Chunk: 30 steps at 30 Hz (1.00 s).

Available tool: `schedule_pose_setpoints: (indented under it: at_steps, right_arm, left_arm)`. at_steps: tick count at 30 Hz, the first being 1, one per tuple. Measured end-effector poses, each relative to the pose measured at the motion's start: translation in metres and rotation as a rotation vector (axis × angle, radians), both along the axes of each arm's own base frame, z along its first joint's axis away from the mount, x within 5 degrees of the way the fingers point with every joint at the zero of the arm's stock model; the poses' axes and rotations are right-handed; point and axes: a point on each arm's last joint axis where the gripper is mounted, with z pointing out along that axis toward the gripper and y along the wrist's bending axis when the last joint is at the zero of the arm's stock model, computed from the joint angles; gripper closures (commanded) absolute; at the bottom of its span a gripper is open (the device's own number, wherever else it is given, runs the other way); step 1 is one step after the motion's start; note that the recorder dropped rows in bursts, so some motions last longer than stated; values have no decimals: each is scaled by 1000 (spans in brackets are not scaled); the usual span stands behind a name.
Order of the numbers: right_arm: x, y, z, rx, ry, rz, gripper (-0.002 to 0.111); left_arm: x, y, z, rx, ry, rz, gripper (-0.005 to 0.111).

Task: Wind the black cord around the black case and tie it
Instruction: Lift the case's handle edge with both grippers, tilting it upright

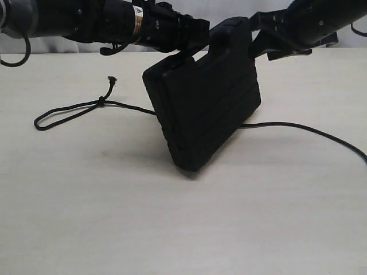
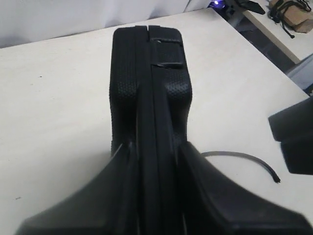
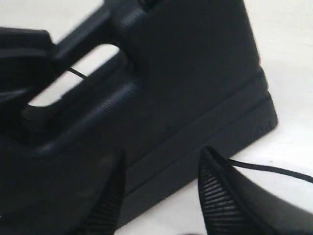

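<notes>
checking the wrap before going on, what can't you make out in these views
1. black cord middle: exterior view, hidden by the black case
2. cord's right stretch: exterior view, cut off by the right edge
3. whether the right hand touches the case: exterior view, fingertips lost against the dark case; right wrist view, blurred

There was one black case (image 1: 203,109), one black cord (image 1: 74,109) with one knot (image 1: 101,102), and one table (image 1: 172,217). Two robot arms were counted: left arm (image 1: 86,20), right arm (image 1: 309,23).
</notes>
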Motion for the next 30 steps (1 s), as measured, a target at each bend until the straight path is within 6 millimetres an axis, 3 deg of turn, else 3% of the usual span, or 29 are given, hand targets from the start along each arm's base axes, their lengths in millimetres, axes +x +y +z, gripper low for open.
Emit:
schedule_pose_setpoints:
  at_steps: [7, 13, 18, 25, 30]
  right_arm:
    - [-14, 8, 29, 49, -133, 142, 63]
    - [-20, 7, 37, 9, -175, 188, 63]
    - [-20, 6, 38, -12, -186, 193, 63]
    - [-13, 2, 37, -17, -247, 109, 64]
    - [-8, -4, 18, -43, -289, 23, 69]
  left_arm:
    - [-11, -16, 3, 21, -45, -73, 106]
    - [-21, -26, 5, 19, -59, -153, 86]
    - [-25, -28, 7, 9, -56, -192, 74]
    - [-27, -29, 7, 3, -55, -226, 74]
    - [-27, -29, 7, 3, -55, -226, 74]
